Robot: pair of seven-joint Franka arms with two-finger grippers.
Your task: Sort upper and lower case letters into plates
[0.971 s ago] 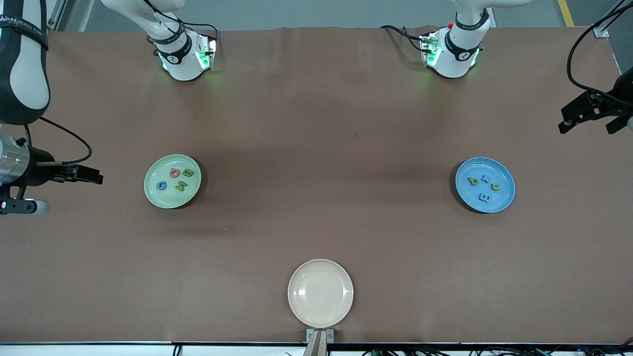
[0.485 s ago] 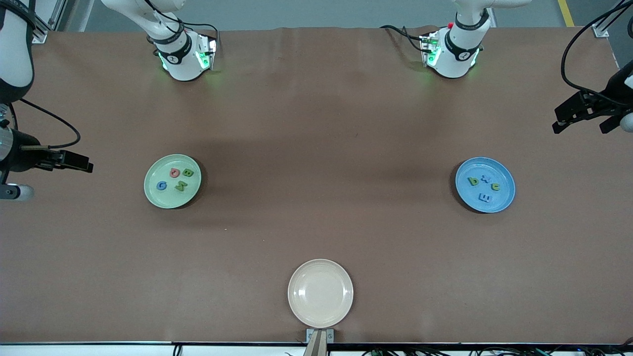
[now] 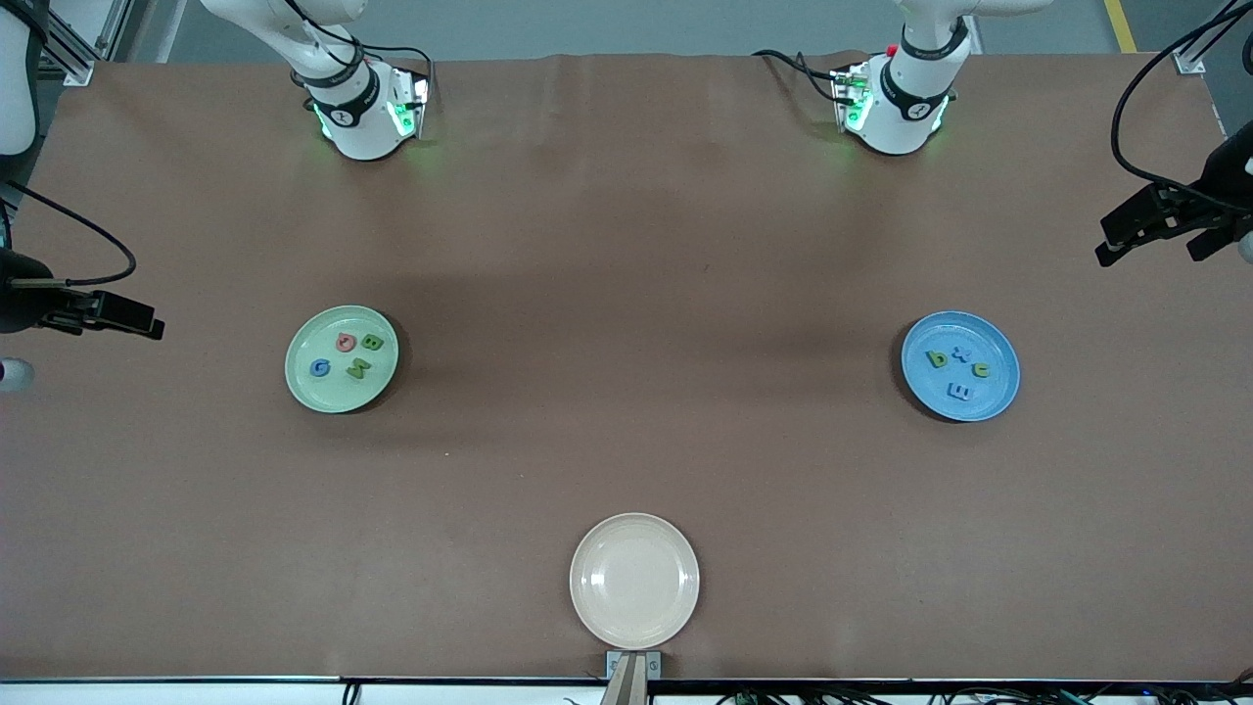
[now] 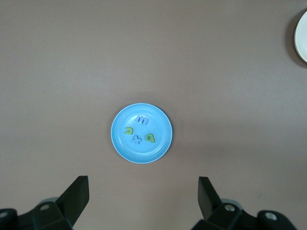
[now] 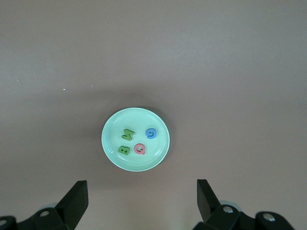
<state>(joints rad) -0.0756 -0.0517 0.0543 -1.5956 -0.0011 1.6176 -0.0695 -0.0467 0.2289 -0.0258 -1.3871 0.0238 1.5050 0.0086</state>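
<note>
Four letters are held in the green plate point(image 3: 341, 359) and four in the blue plate point(image 3: 960, 366). Both the left gripper point(image 4: 143, 203) and the right gripper point(image 5: 142, 203) are spread wide and empty, raised above the table's ends.

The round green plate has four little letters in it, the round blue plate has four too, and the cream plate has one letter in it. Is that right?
Nearly. The round cream-beige plate has no letter in it; the front view shows it bare. The round pale green plate and the round bright blue plate do hold four small letters each.
</note>
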